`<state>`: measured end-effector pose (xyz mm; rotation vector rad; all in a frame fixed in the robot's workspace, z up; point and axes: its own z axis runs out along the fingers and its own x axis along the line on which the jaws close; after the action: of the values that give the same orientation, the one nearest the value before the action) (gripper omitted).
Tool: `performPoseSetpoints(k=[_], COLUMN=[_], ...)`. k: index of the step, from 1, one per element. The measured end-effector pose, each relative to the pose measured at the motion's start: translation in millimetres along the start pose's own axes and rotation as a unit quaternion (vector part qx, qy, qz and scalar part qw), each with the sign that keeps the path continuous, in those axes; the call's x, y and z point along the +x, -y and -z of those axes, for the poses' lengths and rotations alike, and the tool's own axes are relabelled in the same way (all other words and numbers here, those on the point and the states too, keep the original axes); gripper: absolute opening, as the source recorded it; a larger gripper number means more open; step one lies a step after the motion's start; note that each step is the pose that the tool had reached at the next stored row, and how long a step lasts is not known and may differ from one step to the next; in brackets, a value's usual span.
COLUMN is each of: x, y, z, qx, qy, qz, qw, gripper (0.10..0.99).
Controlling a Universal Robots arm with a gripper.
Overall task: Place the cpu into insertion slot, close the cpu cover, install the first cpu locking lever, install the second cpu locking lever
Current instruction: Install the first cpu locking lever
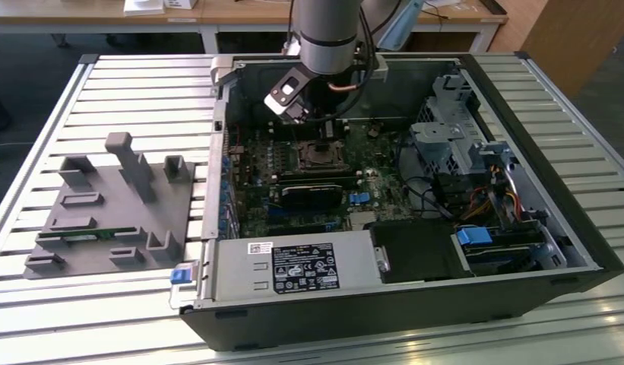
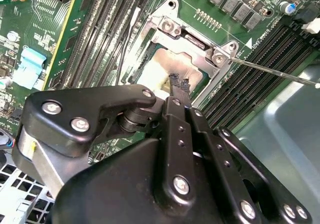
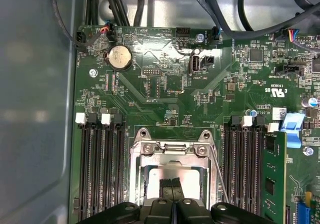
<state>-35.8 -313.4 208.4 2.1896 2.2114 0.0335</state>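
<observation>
A silver slatted metal table (image 1: 109,99) carries a dark open computer case (image 1: 393,319), laid on its side, I judge, so that the board faces up toward the arm; on the exterior view's left sits a grey moulded plastic parts tray (image 1: 99,220), near the case but apart from it; inside the case lies the green motherboard (image 3: 165,99); the silver-grey robot arm (image 1: 327,23) reaches down over the board's far end, above the square dark-framed insertion slot (image 1: 317,156); the black metal gripper (image 2: 177,84) hangs just over that slot, its jaws clenched together with nothing between them, which suits pushing with one blunt tip rather than grasping; the thin grey metal cpu cover (image 3: 172,148) lies flat over the slot, its window open to view; within the window shows a pale smooth surface that I take for the silver-grey top of the cpu (image 3: 172,170), seated in the slot, with the fingertips (image 3: 167,185) right above it, though contact is unclear; a thin steel wire locking lever (image 2: 270,70) juts out sideways from the slot, apparently not yet hooked down.
</observation>
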Motion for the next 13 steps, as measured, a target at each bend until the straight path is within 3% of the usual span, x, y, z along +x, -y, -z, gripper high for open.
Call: performPoseSetpoints(k=[13], x=[0.0], y=[-0.1], z=[3.5], qx=[0.0000], qy=[0.0000], qz=[0.000], qw=[1.0000], gripper=[0.106])
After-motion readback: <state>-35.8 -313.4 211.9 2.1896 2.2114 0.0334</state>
